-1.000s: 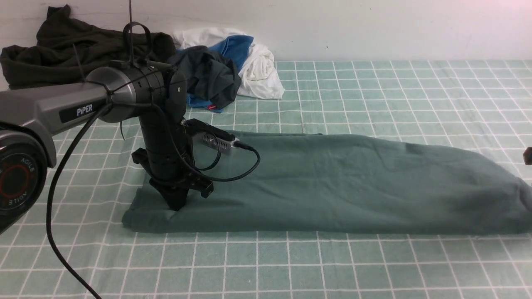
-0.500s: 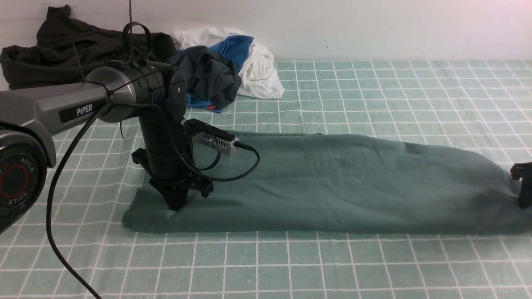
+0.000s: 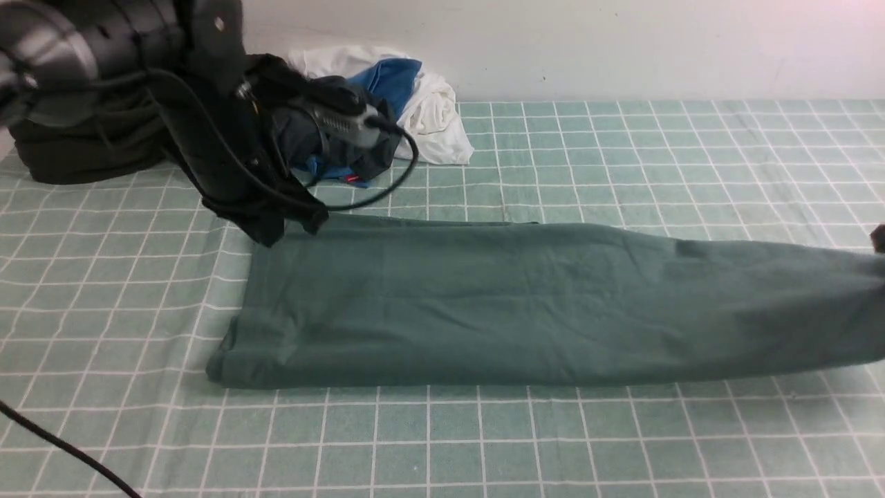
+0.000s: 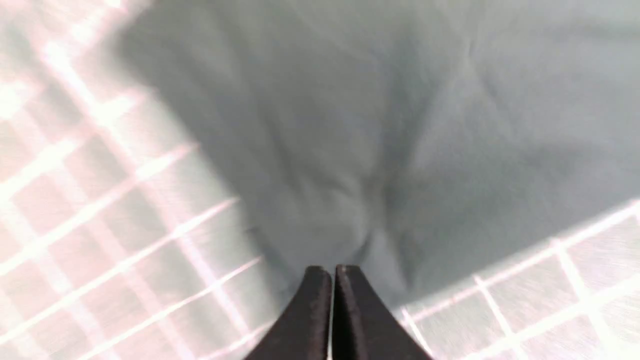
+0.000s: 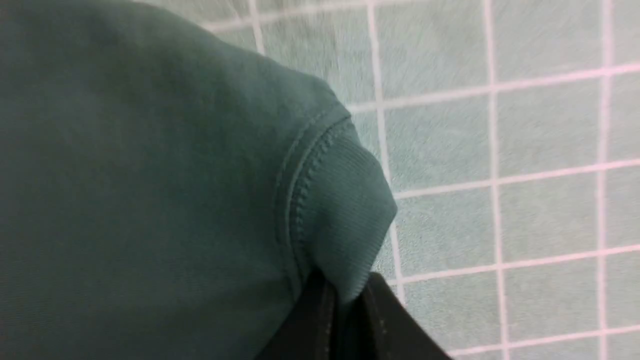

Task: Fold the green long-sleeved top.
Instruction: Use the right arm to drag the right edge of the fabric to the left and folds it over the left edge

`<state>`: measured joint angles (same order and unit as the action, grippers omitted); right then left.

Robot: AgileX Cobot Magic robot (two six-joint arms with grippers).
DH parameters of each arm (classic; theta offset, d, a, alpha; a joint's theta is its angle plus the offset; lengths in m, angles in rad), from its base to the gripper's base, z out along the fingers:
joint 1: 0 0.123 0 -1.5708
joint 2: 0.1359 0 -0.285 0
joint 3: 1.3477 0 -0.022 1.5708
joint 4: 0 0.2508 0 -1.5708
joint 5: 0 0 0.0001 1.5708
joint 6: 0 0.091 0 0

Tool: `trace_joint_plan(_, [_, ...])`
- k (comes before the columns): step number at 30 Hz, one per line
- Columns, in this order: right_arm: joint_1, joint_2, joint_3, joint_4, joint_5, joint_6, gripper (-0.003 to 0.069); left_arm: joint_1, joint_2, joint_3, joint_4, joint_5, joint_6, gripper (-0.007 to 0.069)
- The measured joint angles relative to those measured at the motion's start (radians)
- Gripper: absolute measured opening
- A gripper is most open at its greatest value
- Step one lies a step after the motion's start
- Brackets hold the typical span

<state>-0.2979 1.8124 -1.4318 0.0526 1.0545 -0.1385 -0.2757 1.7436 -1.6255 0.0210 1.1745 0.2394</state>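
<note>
The green long-sleeved top [image 3: 525,304] lies folded into a long band across the checked cloth, running from the left to past the right edge of the front view. My left gripper [image 3: 266,238] hangs well above the top's far left corner. In the left wrist view it [image 4: 332,270] is shut with nothing between its fingers, and the top [image 4: 350,125] lies beneath it. My right gripper [image 5: 347,292] is shut on a ribbed edge of the top [image 5: 345,210]. Only a dark sliver of that gripper [image 3: 879,238] shows at the front view's right edge.
A dark olive garment [image 3: 83,152] is heaped at the back left against the wall. Beside it lies a pile of charcoal, blue and white clothes [image 3: 415,104]. A black cable [image 3: 62,449] crosses the checked table cover [image 3: 484,443] at the near left.
My left arm has lifted off the top's left end and swung up and back. My right gripper came in at the right end and shut on the ribbed edge, which is now slightly raised.
</note>
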Motion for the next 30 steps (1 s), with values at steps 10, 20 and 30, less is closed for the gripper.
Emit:
trace_joint_plan(10, [0.330,-0.181,-0.245,0.091,0.155,-0.044,0.0026,0.000,-0.466,0.172,0.002,0.027,-0.031,-0.0003])
trace_joint_plan(20, [0.876,0.113,-0.507,0.115,0.031,0.079,0.0026,0.000,-0.975,0.494,0.005,0.026,-0.067,-0.0003])
trace_joint_plan(30, [1.040,0.429,-0.709,0.166,-0.104,0.154,0.0043,0.000,-1.201,0.699,0.008,0.033,-0.119,-0.0003])
